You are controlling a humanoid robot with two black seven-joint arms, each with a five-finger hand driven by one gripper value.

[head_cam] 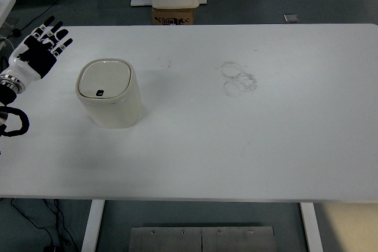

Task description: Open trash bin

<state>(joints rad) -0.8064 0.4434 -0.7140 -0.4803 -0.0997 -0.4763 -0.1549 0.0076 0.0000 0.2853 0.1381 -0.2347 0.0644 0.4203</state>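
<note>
Toward the left end of the table (pixel 236 146), roughly midway between its far and near edges, stands the trash bin (pixel 110 94). It is a cream, rounded-square container, upright on the white surface. Its lid (pixel 104 79) sits flat and flush within the rim, with a small dark button or latch (pixel 100 93) on the lid's near edge.

Task status: the lid is closed, so opening has not begun. Nothing touches the bin. The whole working sequence appears to remain: approach, contact with the lid or its button, and release of the lid. Whether the lid springs up on a press or must be lifted cannot be determined from this view.

Left hand (pixel 40 49): it is over the far-left corner of the table, beyond and to the left of the bin, and clear of it. The fingers are extended and spread, pointing away toward the far edge. The hand holds nothing. A gap of bare table lies between the hand and the bin's left wall.

Right hand: not visible.

Relation of bin to hand: the bin lies nearer the near edge and further toward the table's middle than the hand. To reach the dark button, the hand would probably need to travel inward and toward the near edge, then descend onto the lid.

Faint ring marks (pixel 238 79) lie on the table well to the right of the bin.
</note>
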